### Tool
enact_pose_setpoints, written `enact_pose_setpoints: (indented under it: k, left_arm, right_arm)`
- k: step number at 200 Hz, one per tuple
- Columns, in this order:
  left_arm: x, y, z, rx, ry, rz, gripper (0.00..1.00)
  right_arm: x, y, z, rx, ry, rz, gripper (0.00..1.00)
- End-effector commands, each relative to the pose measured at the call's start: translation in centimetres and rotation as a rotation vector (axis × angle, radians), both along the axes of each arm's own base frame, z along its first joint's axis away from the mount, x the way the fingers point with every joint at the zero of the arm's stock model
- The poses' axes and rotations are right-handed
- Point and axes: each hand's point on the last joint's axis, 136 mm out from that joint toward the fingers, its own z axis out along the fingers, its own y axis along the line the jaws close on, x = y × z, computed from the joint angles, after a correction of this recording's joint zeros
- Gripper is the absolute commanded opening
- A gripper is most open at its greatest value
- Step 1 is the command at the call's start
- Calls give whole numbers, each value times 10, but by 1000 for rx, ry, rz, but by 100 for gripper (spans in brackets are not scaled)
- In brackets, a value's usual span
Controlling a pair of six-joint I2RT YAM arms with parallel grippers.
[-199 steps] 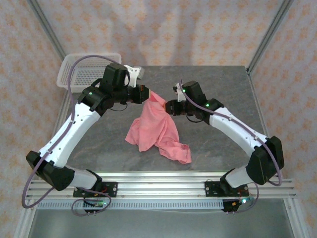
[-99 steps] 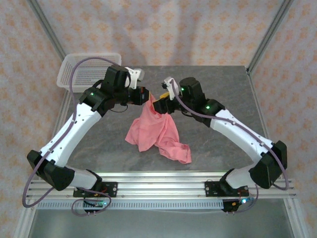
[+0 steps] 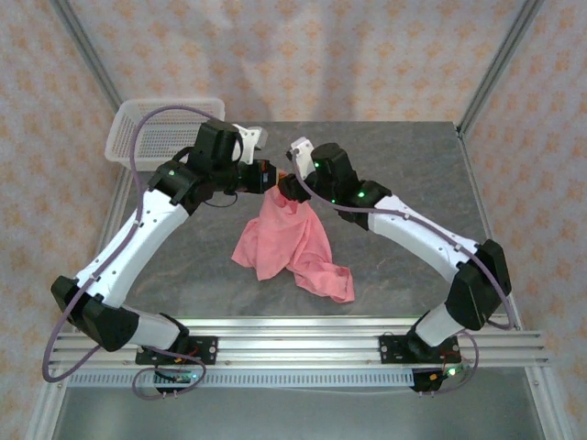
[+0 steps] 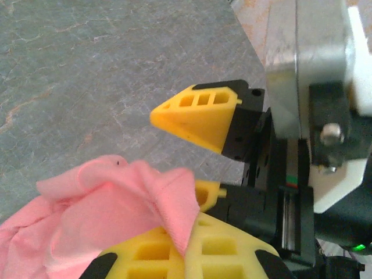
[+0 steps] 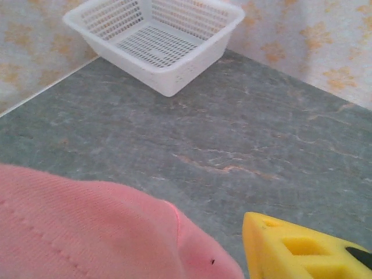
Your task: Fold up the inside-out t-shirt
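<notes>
STEP: taking a second grip to spread the shirt (image 3: 292, 240) — judged, no fold made yet | SHIRT: top lifted mid-bench (image 3: 404, 165), rest crumpled below | LEFT HAND (image 4: 185, 249): clamped on shirt edge | RIGHT HAND (image 4: 187, 154): fingers apart beside that edge, holding nothing | NEXT: likely close right hand on neighbouring edge — then draw hands apart.

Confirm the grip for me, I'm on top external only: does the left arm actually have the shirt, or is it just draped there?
Observer: Held. In the left wrist view, the jaws of the left gripper are shut on a fold of the t-shirt.
Operator: Right jaws?
Observer: Open. The right gripper has its yellow fingers apart, with bare table showing between them; the shirt's edge overlaps the lower one.
</notes>
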Motion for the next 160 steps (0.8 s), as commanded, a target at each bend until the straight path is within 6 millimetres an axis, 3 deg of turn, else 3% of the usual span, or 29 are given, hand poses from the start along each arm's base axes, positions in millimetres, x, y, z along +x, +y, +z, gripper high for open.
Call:
enact_pose_setpoints:
  k: [1,25,37,53,76,98,129,145,160]
  left_arm:
    - [2,-1,7,-3,-19,3,0]
    - [0,2,1,21,-6,5,0]
    - [1,3,-2,23,-4,9,0]
    - [3,1,-4,15,-1,12,0]
    - [7,-4,-5,2,13,1,0]
    - [8,-6,-7,4,29,-6,0]
    - [9,-8,-8,-4,39,-7,0]
    - [9,-8,-6,-11,33,-1,0]
    - [10,-7,-5,-16,28,7,0]
  right_arm:
    - [-5,-12,21,10,14,-42,48]
    - [-44,-16,49,193,89,16,44]
    - [-57,-24,49,265,129,-2,41]
    - [-63,-41,28,288,188,-66,33]
    - [-52,-78,-21,216,317,-253,22]
    - [-77,-52,-6,180,310,-18,30]
    - [-96,-15,21,214,250,128,48]
    - [-84,-8,21,194,217,41,52]
    - [-54,-22,16,175,132,-173,54]
